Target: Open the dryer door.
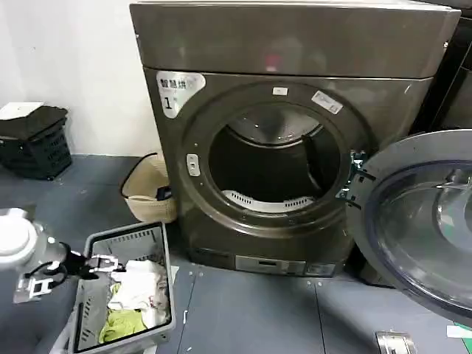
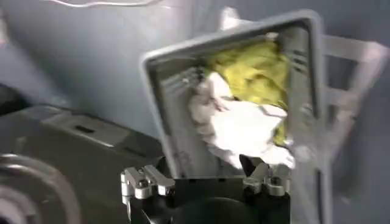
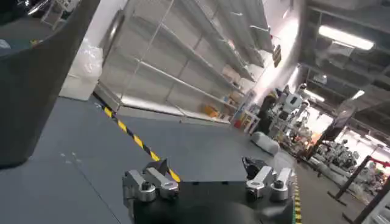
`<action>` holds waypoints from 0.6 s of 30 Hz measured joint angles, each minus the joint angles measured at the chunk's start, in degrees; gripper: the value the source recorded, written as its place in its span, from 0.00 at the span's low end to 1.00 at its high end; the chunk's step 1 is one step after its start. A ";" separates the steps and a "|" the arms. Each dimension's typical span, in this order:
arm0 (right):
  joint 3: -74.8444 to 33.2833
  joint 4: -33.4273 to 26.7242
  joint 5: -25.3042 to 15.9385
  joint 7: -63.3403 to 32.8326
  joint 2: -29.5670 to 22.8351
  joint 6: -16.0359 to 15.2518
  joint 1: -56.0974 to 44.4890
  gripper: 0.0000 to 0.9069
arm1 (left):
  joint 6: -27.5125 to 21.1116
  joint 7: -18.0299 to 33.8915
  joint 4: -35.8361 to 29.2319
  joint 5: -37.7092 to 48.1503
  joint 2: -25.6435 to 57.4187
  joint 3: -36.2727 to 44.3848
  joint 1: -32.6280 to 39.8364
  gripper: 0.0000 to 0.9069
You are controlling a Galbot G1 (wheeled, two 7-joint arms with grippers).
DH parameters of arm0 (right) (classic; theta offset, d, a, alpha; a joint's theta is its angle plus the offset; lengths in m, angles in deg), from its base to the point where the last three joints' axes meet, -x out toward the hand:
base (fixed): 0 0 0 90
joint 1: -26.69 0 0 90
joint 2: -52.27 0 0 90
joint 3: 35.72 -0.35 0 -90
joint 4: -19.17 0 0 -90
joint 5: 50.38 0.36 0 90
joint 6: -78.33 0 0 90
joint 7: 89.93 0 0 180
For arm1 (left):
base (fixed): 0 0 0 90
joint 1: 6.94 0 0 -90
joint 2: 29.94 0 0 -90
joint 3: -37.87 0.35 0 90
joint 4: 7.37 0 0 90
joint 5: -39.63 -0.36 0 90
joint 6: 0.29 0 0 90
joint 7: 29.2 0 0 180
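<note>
dryer door (image 1: 424,221) right of drum opening (image 1: 274,164) | laundry basket (image 1: 151,237) front-left

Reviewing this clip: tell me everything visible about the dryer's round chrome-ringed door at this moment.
The large round dryer door has a wide shiny chrome ring around a tinted glass porthole. It is swung fully open to the robot's right of the bronze-grey dryer marked "1", attached at a hinge beside the drum opening, its inner face towards the camera. The picture's right edge cuts it off. Nothing grips it; the left gripper hovers over a grey laundry basket.
</note>
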 joint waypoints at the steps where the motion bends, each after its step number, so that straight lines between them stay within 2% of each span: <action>1: 0.04 0.06 0.11 0.00 -0.06 0.10 0.01 1.00 | -0.01 0.47 0.21 -0.98 -0.01 -0.16 -0.04 1.00; 18: -0.20 -0.44 2.39 1.54 -0.79 2.76 -0.03 1.00 | -0.09 0.86 1.93 -3.45 -2.54 0.26 0.52 1.00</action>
